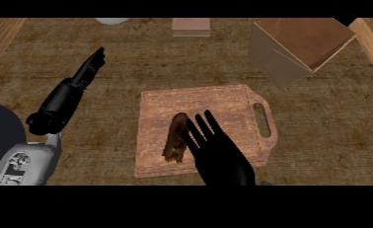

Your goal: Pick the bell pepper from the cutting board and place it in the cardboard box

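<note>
Wooden counter [87, 39]: right hand [222, 160], fingers straight and unclosed, apparently poised to grasp bell pepper [175, 138] just to its left on cutting board [218, 98]; cardboard box [302, 44] well beyond; left hand [89, 69] resting open.

- I count one board [218, 106].
- One pepper [175, 140].
- One box [275, 60].
- One pink block [191, 26].
- One white round thing [111, 20], cut by the view's edge.
- Two hands, I make it: left hand [91, 69], right hand [221, 159].
- One worktop [109, 123] under it all.
</note>
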`<state>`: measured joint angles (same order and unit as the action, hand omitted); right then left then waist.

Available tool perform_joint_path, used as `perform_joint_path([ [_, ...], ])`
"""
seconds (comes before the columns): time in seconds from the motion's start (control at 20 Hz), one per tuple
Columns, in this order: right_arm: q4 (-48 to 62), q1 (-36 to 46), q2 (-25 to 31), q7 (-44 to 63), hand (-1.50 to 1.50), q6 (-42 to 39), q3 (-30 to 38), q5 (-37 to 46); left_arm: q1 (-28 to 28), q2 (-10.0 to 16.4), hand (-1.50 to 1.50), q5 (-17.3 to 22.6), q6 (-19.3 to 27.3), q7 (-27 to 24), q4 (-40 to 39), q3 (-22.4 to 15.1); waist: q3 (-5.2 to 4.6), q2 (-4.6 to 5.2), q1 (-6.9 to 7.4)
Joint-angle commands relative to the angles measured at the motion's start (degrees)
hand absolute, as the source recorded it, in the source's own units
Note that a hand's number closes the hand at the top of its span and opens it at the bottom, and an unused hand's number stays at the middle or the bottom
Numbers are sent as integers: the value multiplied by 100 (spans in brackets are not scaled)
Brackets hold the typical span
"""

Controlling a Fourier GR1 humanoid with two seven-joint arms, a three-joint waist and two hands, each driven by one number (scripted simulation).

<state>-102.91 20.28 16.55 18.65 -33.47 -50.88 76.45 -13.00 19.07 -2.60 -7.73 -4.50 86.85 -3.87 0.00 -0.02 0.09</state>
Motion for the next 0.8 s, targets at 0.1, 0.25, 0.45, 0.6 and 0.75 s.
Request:
perform_joint_path([
  [0.1, 407, -1, 35, -620, -150, 257, 556, 172, -11, 39, 0, 132, -388, 192, 107, 279, 0, 0, 4],
  [0.25, 750, -243, -77, -706, -150, 535, 505, 398, 90, -105, 0, -187, -234, 88, 187, 197, 0, -1, 5],
  [0.45, 980, 145, 169, -1518, 150, 855, 647, 338, -21, -113, 0, -120, -302, 280, 336, 261, 1, 1, 27],
  [0.6, 973, 78, -62, -1576, 150, 1132, 333, 653, 164, -170, 0, -107, -337, 62, 208, 338, 0, -1, 16],
  [0.75, 1535, 120, -277, -1790, 150, 1947, 367, 808, -128, -413, 0, -388, -172, 0, -106, 149, 1, 10, 2],
])
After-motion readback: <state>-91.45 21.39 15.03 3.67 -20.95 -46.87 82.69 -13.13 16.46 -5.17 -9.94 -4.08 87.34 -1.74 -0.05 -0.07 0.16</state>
